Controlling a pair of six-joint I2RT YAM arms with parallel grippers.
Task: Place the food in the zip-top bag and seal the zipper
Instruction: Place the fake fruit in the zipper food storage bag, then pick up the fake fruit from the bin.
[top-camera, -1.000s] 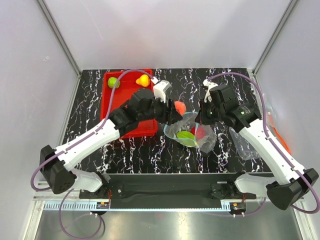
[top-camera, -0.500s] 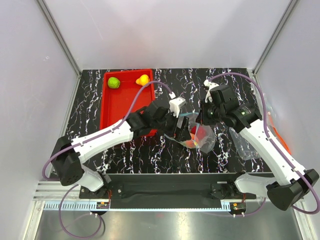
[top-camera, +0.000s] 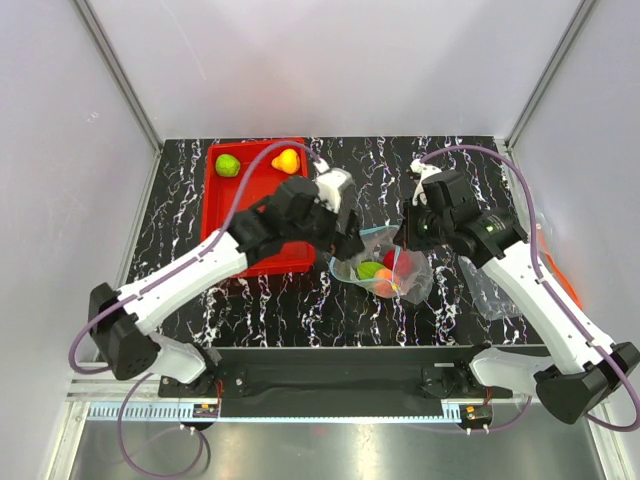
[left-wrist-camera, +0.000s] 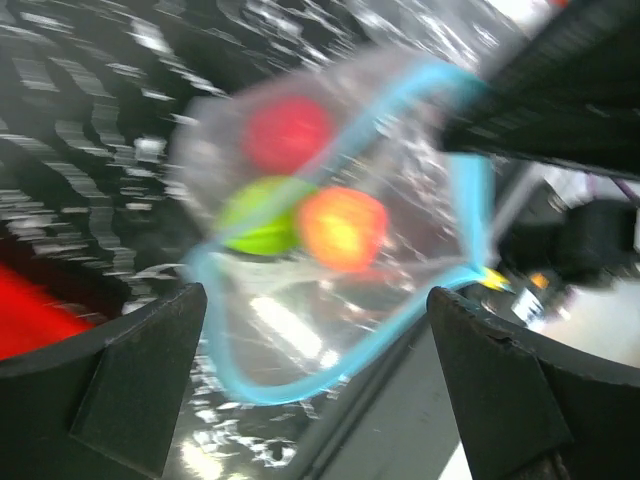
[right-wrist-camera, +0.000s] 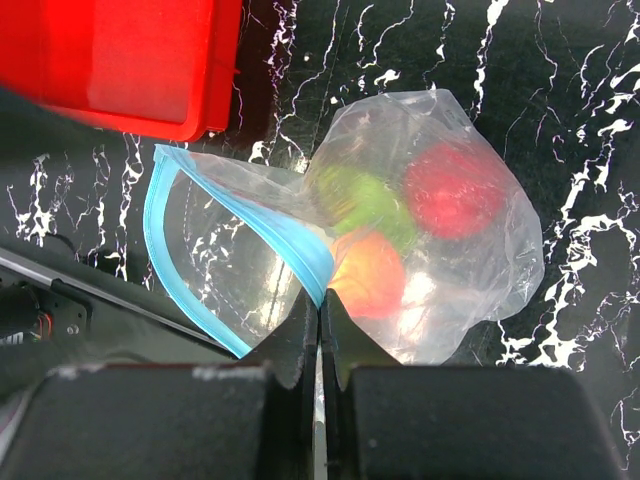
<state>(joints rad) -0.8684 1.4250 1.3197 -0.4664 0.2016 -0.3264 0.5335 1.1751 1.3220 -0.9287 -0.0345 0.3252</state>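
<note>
The zip-top bag (top-camera: 392, 270) lies on the black marbled table with its mouth held open. Its light-blue zipper (right-wrist-camera: 168, 228) forms a loop. Inside are a red apple (right-wrist-camera: 455, 190), a green piece (right-wrist-camera: 362, 203) and a peach (right-wrist-camera: 368, 272); they also show in the left wrist view, where the peach (left-wrist-camera: 340, 228) is nearest. My right gripper (right-wrist-camera: 320, 296) is shut on the zipper strip's upper lip. My left gripper (left-wrist-camera: 320, 390) is open and empty just outside the bag's mouth (top-camera: 347, 238). A yellow pear (top-camera: 286, 160) and a second green piece (top-camera: 228, 165) sit in the tray.
The red tray (top-camera: 245, 215) lies at the back left, partly under my left arm. Another clear plastic sheet (top-camera: 495, 290) with an orange-red strip (top-camera: 562, 278) lies at the right edge. White walls enclose the table on three sides.
My left gripper carried the peach over the bag's mouth, let it go inside, and has drawn back toward the tray, empty. The right gripper has kept its hold.
</note>
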